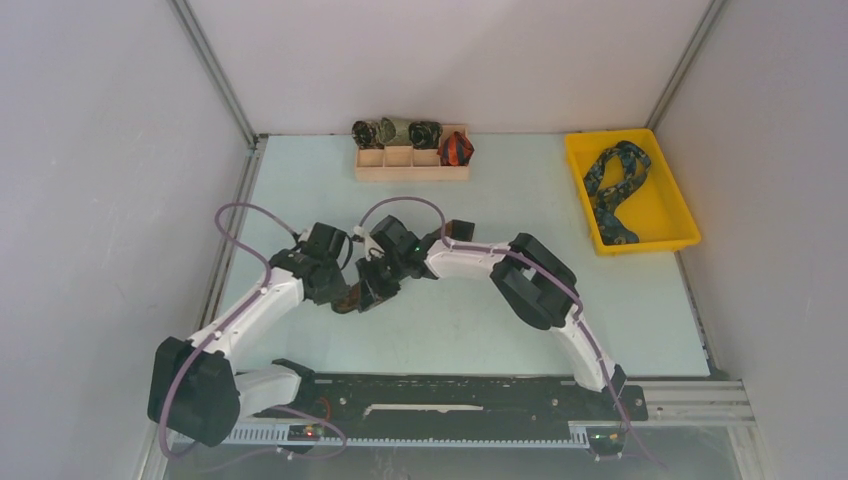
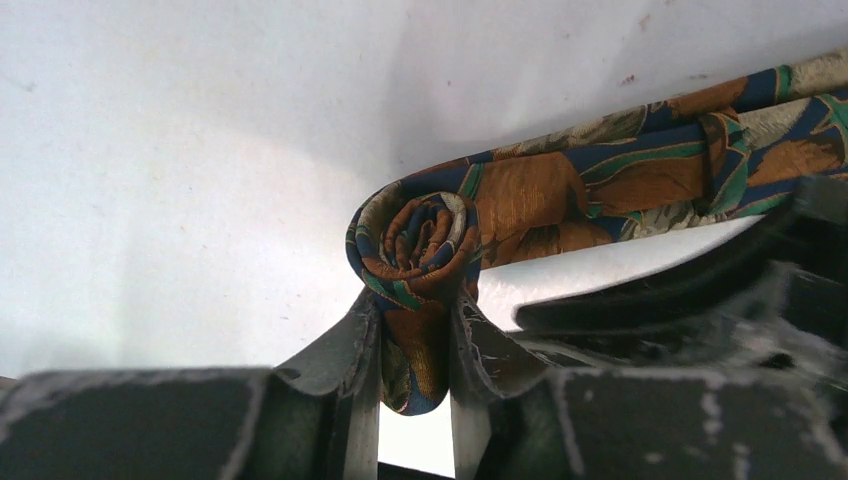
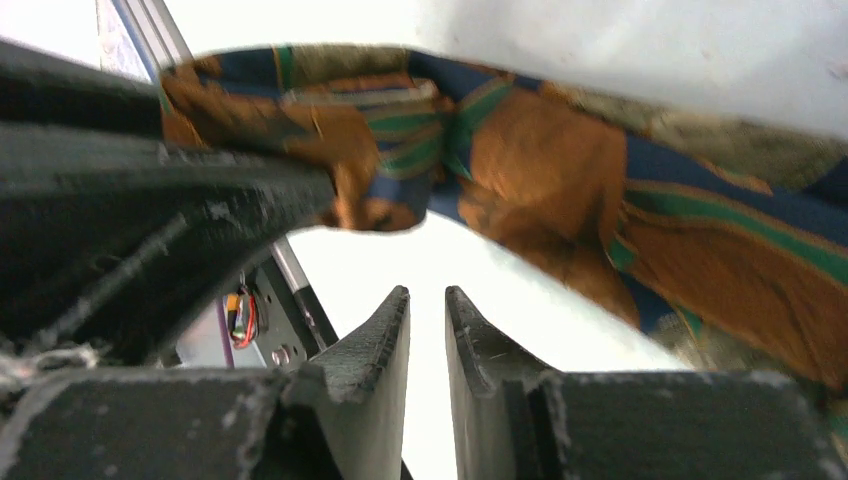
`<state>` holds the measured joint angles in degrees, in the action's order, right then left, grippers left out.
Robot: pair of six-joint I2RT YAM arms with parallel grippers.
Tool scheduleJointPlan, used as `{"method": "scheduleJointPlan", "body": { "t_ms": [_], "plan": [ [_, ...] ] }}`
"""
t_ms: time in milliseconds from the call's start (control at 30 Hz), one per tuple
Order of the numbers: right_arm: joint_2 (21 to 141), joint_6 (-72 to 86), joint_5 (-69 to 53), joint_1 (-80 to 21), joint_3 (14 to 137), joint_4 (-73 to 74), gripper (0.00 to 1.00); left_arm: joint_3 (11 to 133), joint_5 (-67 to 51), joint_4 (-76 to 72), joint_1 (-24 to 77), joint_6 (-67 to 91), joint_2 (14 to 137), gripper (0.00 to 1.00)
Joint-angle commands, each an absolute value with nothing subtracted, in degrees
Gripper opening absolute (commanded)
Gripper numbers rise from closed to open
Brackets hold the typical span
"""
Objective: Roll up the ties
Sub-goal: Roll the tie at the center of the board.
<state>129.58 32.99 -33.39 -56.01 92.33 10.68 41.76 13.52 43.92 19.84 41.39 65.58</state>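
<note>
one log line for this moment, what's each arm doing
left fingers: pinching rolled end of brown tie | right fingers: narrow gap, empty, near tie's loose length | roll: started, not finished

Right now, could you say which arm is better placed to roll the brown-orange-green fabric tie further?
Probably left: the left gripper pinches the tie's coiled end, while the right gripper holds nothing near the loose tail.
</note>
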Motion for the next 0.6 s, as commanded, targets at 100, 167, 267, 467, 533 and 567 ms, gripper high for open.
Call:
{"method": "scheduleJointPlan", "body": {
  "t_ms": [100,167,267,467,533,567],
  "plan": [
    [118.44,32.82,-34.55,-50.48,86.63,9.02,0.22,45.69,19.42,45.18,19.51,36.77,69.9,0.0],
    [116.92,32.94,-34.53,-48.92,84.71,8.44,0.22,46.82,19.94,46.0,19.52,35.65,71.86,0.0],
    [115.29,33.17,-34.86,-46.59,82.76,8.03,0.22,48.94,21.73,48.28,19.64,34.57,74.74,0.0],
    [113.22,33.43,-35.54,-43.99,80.5,7.41,0.22,52.49,24.86,51.52,20.1,33.23,79.49,0.0],
    [112.59,33.49,-35.67,-43.37,80.12,7.47,0.22,53.53,25.81,52.21,20.57,33.22,81.12,0.0],
    [112.28,33.51,-35.64,-43.07,79.9,7.43,0.22,54.05,26.3,52.63,20.94,33.34,82.06,0.0]
  ]
}}
